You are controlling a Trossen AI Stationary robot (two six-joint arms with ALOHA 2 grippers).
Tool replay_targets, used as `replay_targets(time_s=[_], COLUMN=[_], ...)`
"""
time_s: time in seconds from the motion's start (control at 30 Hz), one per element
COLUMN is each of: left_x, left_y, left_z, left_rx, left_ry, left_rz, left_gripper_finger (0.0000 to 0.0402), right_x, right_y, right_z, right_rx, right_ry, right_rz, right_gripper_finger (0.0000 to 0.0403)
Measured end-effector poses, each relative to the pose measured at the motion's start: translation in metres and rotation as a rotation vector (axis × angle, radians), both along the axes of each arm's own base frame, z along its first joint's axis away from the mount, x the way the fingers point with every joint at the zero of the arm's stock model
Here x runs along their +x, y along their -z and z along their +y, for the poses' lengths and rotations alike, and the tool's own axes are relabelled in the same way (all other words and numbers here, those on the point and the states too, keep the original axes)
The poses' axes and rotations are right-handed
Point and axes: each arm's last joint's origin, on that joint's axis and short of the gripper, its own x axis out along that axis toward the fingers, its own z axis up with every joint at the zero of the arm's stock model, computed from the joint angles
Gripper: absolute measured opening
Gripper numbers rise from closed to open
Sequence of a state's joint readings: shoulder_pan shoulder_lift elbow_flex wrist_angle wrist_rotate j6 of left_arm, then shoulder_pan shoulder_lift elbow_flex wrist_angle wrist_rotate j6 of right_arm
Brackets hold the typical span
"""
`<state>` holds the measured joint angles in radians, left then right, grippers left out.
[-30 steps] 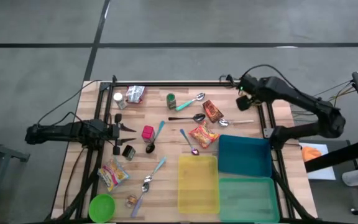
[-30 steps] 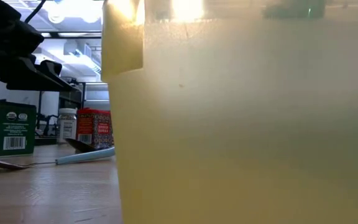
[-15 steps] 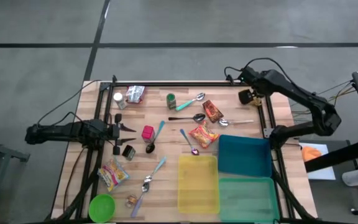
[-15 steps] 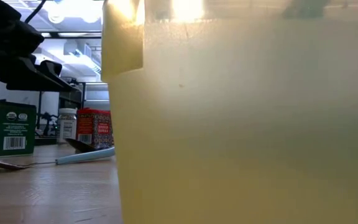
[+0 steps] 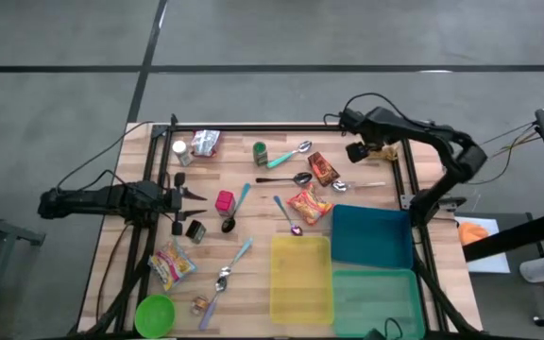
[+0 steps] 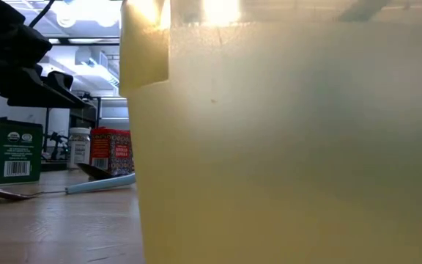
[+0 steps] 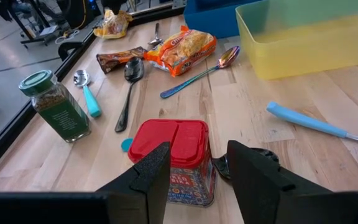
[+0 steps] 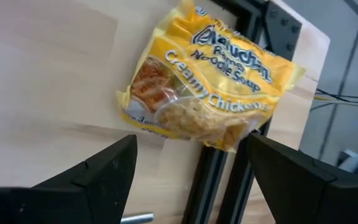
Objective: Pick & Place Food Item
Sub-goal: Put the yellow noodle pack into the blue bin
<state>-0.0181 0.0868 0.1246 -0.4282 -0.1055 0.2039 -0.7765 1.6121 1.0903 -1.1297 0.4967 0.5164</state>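
surface: light wooden top [image 5: 253, 274] with a black frame around it
far edge: a silver packet [image 5: 205, 143], a green-lid jar [image 5: 260, 153], a brown packet [image 5: 323, 169]
far right corner: yellow noodle pack [image 8: 210, 81], partly over the frame
middle: red-lid box [image 5: 224, 201], orange noodle pack [image 5: 309, 205], several spoons, one with blue handle [image 5: 239, 200]
near side: green bowl [image 5: 155, 314], yellow bin [image 5: 300, 279], blue bin [image 5: 372, 236], green bin [image 5: 378, 302]

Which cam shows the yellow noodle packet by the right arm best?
Right wrist view: the noodle packet fills the frame, label readable, lying partly over the table's black rail. High view shows it small beside the right claw. Left wrist view catches it far off; low view not at all.
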Motion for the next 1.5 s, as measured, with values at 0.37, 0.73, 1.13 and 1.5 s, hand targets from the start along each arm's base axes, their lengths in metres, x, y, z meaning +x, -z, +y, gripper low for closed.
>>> replay_targets(time_s=[0.37, 0.73, 1.13, 1.5], left_x=[0.0, 0.0, 0.0, 0.0], left_y=[0.0, 0.0, 0.0, 0.0], left_z=[0.0, 0.0, 0.0, 0.0], left_rx=[0.0, 0.0, 0.0, 0.0], left_ry=[0.0, 0.0, 0.0, 0.0], left_rz=[0.0, 0.0, 0.0, 0.0], left_gripper_finger=[0.0158, 0.0158, 0.0159, 0.0159], right_x=[0.015, 0.018, 0.016, 0.007], right_y=[0.015, 0.026, 0.041, 0.061], right_z=[-0.007, 0.007, 0.008, 0.011], right_rx=[0.085, 0.315, 0.352, 0.3], right_ry=[-0.195, -0.605, -0.795, -0.802], right_rz=[0.106, 0.223, 0.281, 0.373], right_gripper_finger=[0.0301, 0.0301, 0.0301, 0.0301])
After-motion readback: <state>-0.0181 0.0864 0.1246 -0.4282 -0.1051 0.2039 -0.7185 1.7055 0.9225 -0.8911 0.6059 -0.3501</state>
